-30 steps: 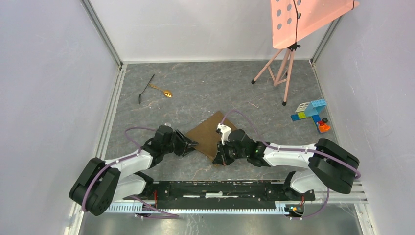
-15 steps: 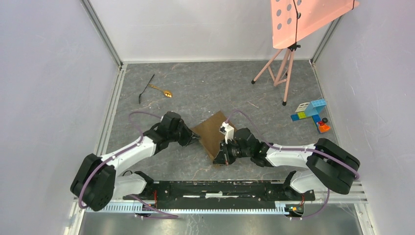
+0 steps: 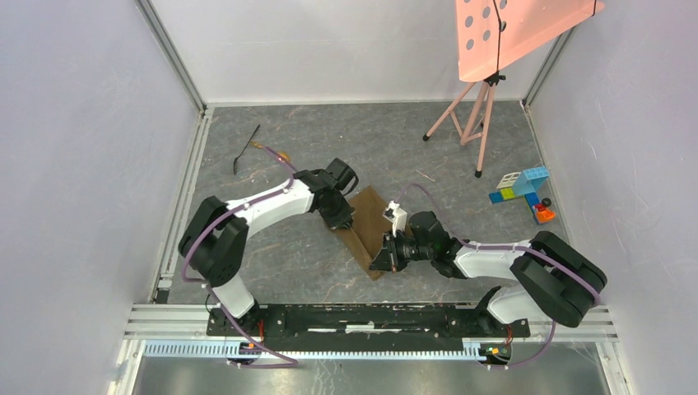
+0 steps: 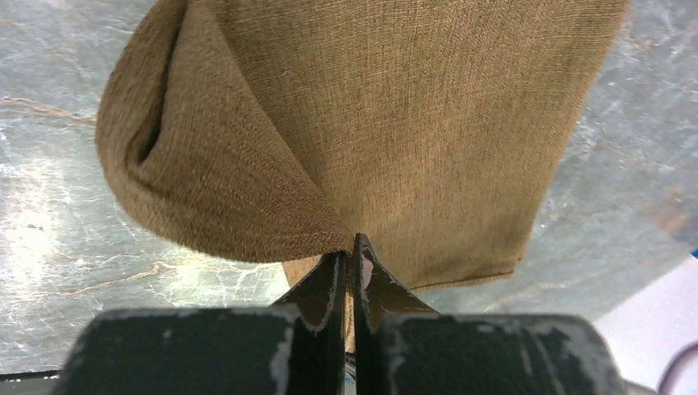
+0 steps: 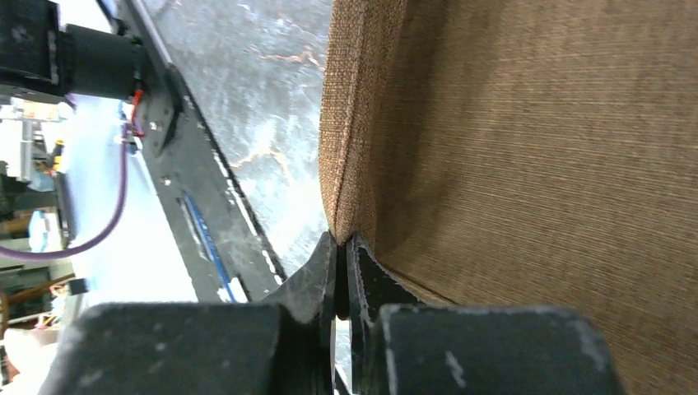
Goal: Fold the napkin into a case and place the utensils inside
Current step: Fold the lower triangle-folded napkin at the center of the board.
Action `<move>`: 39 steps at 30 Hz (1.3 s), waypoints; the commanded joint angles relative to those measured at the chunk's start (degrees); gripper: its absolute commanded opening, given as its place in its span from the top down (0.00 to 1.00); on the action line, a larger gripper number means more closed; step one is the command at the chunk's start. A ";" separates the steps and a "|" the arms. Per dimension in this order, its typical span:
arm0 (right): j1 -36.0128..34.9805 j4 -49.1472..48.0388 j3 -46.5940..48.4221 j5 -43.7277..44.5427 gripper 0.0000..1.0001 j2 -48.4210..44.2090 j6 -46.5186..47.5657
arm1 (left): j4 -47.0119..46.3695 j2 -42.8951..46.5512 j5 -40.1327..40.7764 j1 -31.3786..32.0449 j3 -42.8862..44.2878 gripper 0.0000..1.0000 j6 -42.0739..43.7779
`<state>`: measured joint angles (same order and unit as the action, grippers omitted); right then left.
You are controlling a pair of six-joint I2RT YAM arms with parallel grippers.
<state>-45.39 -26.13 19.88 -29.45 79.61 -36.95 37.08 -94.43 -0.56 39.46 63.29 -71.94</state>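
Note:
The brown napkin (image 3: 368, 222) lies mid-table, still broad, with its left side only partly folded over. My left gripper (image 3: 344, 220) is shut on its far left corner; in the left wrist view the cloth (image 4: 395, 107) curls into a loose fold just ahead of the closed tips (image 4: 349, 247). My right gripper (image 3: 380, 262) is shut on the near end, where the doubled edge of cloth (image 5: 535, 148) is pinched between the tips (image 5: 342, 243). The utensils lie at the far left: a thin black one (image 3: 245, 150) and a gold spoon (image 3: 276, 153), partly behind my left arm's cable.
A pink perforated board on a tripod (image 3: 477, 123) stands at the back right. Coloured toy blocks (image 3: 523, 189) sit by the right wall. Grey walls close in left, right and behind, and the arms' mounting rail (image 3: 370, 317) runs along the near edge.
My left gripper closed on the napkin's left corner and swung right and away, drawing that side over the rest so the cloth is now narrower. The right gripper shifted slightly right.

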 commanded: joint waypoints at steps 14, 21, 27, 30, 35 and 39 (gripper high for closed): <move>1.08 11.95 5.34 11.95 0.26 -7.82 18.01 | 11.69 -13.01 7.34 2.90 15.17 0.98 4.77; 0.10 10.52 7.19 13.89 0.16 -8.05 17.69 | 12.26 -13.10 7.43 2.92 15.65 0.98 5.00; -4.25 12.99 10.32 18.58 0.09 -6.20 20.55 | 12.28 -13.57 6.97 2.91 16.41 0.98 5.31; -8.90 15.45 11.83 26.99 0.05 -4.24 22.75 | 12.26 -13.47 7.02 2.90 16.53 0.98 5.49; -16.42 20.87 14.87 44.66 0.04 -2.28 25.26 | 12.91 -13.56 7.28 2.90 16.72 0.98 5.78; -19.38 23.15 15.55 51.80 0.06 -0.80 25.96 | 12.85 -13.57 7.40 2.91 16.67 0.98 5.80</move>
<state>-62.70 -6.24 32.93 9.04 77.78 -13.34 49.28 -107.31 4.56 42.24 78.06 -68.73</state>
